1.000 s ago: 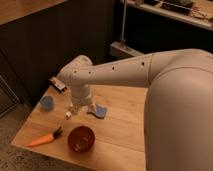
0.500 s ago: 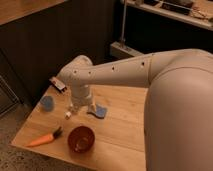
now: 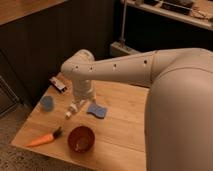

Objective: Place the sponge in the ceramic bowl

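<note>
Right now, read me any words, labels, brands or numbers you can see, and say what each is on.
None readable.
The packet behind the cup has dark markings, too blurred to read.
The sponge, bowl, carrot and the gripper, low beside the sponge, show no text.

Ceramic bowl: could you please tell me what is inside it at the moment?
The ceramic bowl shows only its dark bare inside; its near inner wall is hidden by the rim. The sponge lies on the table beyond it, beside the end effector.
</note>
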`<control>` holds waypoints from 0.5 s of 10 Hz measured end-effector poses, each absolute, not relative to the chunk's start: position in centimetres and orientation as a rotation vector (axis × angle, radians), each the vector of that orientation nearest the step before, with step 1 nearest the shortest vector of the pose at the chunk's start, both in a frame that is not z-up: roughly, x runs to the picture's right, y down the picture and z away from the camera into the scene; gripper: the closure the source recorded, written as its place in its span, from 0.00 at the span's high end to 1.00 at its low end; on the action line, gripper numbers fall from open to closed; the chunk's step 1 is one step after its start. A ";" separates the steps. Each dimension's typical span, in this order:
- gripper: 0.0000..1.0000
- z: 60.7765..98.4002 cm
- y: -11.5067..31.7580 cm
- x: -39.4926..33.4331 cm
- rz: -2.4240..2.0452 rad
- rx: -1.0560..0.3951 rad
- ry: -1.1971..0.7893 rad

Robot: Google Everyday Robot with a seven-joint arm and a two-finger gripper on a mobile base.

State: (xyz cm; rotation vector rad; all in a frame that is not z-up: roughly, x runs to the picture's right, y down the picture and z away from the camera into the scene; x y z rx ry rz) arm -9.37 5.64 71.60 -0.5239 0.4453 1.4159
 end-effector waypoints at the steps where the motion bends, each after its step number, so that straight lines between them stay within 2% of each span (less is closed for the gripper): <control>1: 0.65 72.1 4.4 -8.6 1.395 -0.504 0.430; 5: 0.65 74.1 1.8 -6.8 1.178 -0.524 0.326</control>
